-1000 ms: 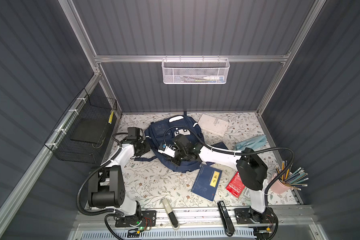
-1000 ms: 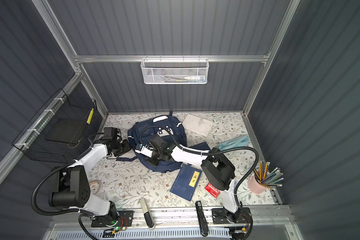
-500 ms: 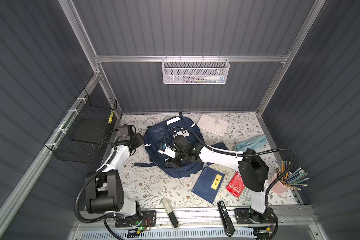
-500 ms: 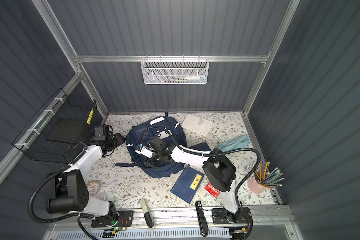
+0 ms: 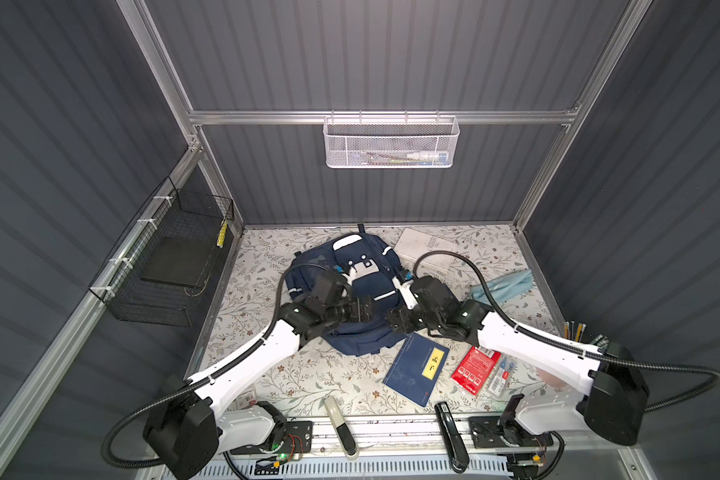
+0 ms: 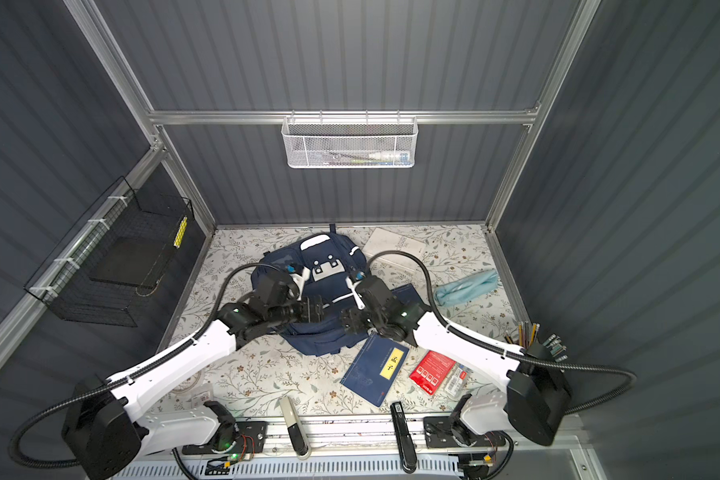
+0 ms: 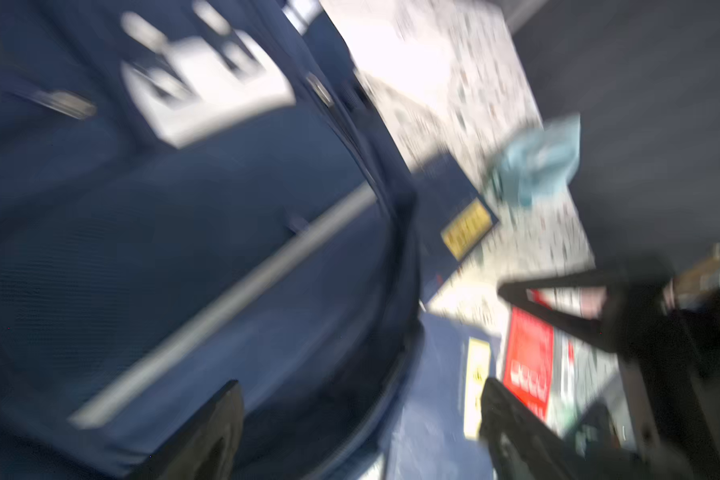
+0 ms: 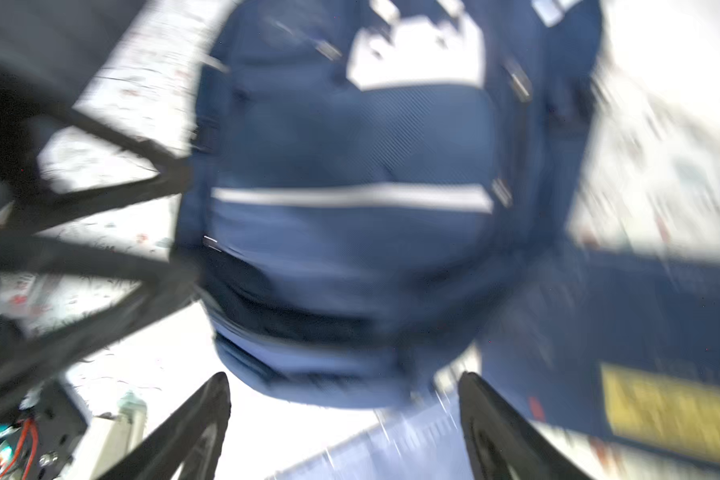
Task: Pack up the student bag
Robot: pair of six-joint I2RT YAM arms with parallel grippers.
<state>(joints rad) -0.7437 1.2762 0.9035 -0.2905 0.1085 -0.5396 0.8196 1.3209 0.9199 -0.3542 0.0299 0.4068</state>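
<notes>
While both wrist views are smeared by motion, we judge the step in hand to be backing off the student bag (image 5: 373,286) before opening it. The bag lies flat, front side up, toward 12 o'clock on the floral table (image 5: 300,374). The left gripper (image 5: 366,309) and right gripper (image 5: 393,322) hang over the bag's 6 o'clock end, facing each other. In the wrist views both the left gripper (image 7: 360,384) and the right gripper (image 8: 344,376) stand wide, with nothing between the jaws. To do this well, we would let the arms settle until the zip pulls read sharply. Then one gripper pins the fabric while the other draws a pull. We would also keep clear of the blue book (image 5: 418,370) at the bag's 5 o'clock and the red packet (image 5: 474,368) beside it. Against one second ago, both grippers were closed at the bag, the left at its 9 o'clock edge and the right near its middle. Now both have let go and moved toward 3 o'clock, and the bag sits slightly more tilted.
</notes>
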